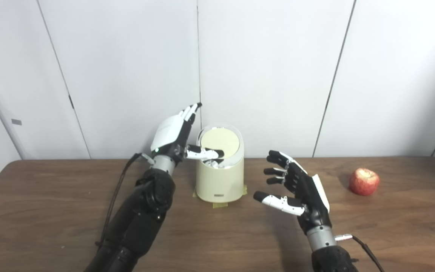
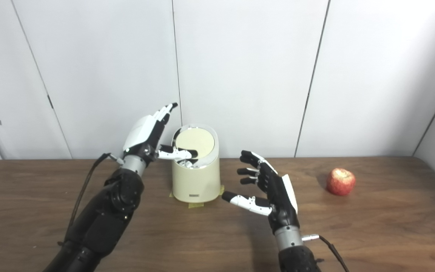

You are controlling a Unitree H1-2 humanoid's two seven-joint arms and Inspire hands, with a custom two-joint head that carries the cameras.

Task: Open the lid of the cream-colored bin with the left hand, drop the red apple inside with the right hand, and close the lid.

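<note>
- Left robot hand [image 1: 172,136] is raised beside the cream-colored bin [image 1: 220,177], on the bin's left, fingers stretched upward and apart, holding nothing.
- Its thumb [image 1: 204,153] reaches sideways across the front edge of the lid [image 1: 220,142]; it looks to be touching or just over the rim, though I cannot tell from here whether it presses down.
- Lid lies tilted toward the camera and, by my judgement, is not yet swung open (the pale disc covers the mouth).
- Right robot hand [image 1: 295,185] hovers open above the surface [image 1: 51,211], palm turned toward the bin, fingers spread, gripping nothing.
- Red apple [image 1: 364,181] rests on the surface well to the right of the bin and to the right of the right robot hand, apart from both.
- Deciding relation: the apple lies to the outer side of the right robot hand, away from the bin, so that hand is the nearer one and would have to travel right and down to reach it, then back left over the bin's mouth.
- Bin stands upright, with tape tabs [image 1: 219,205] at its base.
</note>
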